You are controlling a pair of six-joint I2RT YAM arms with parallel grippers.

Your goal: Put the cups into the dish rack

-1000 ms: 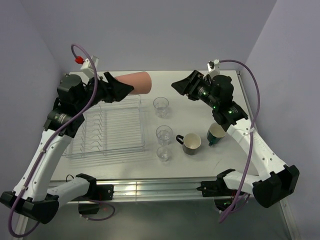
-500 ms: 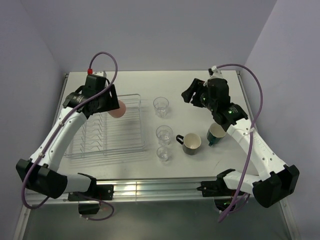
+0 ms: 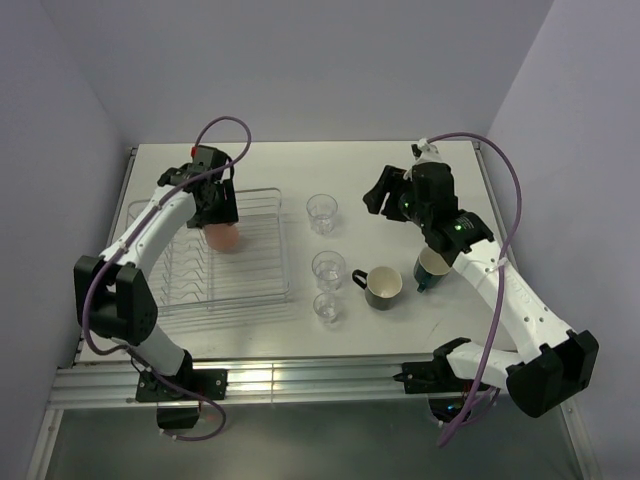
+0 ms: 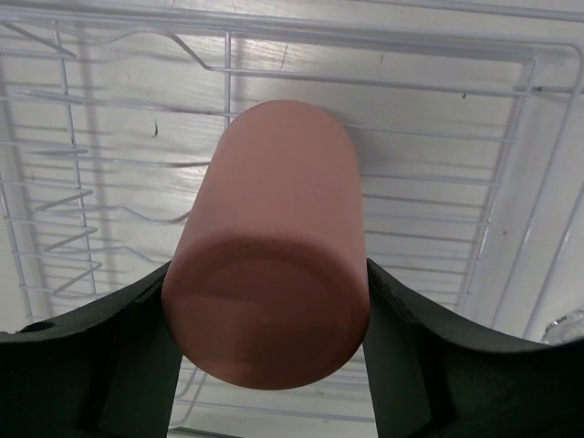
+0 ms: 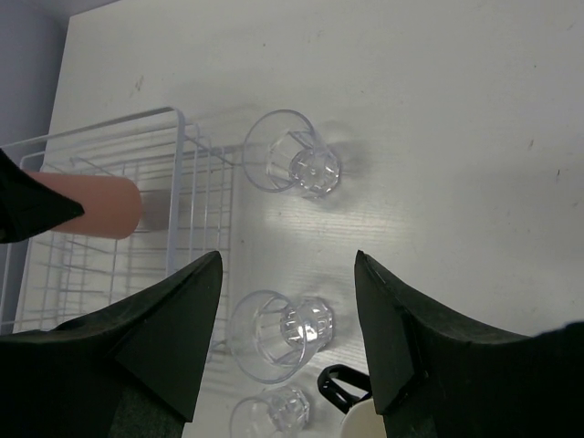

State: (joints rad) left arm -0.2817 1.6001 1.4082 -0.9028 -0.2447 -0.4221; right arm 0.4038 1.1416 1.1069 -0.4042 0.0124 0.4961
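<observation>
Top external: three tumblers [image 3: 322,210]; two mugs [image 3: 383,287]; one salmon cup [image 3: 225,237] — one rack [image 3: 260,192].

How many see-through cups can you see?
3, in a line right of the dish rack: the far tumbler, the middle tumbler and the near tumbler. None looks hidden.

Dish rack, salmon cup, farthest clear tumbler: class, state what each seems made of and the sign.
Dish rack: thin white rods in a grid, likely coated wire, possibly plastic.
Salmon cup: opaque, smooth, matte, probably plastic.
Farthest clear tumbler: see-through, faceted walls, glass or clear plastic.
</observation>
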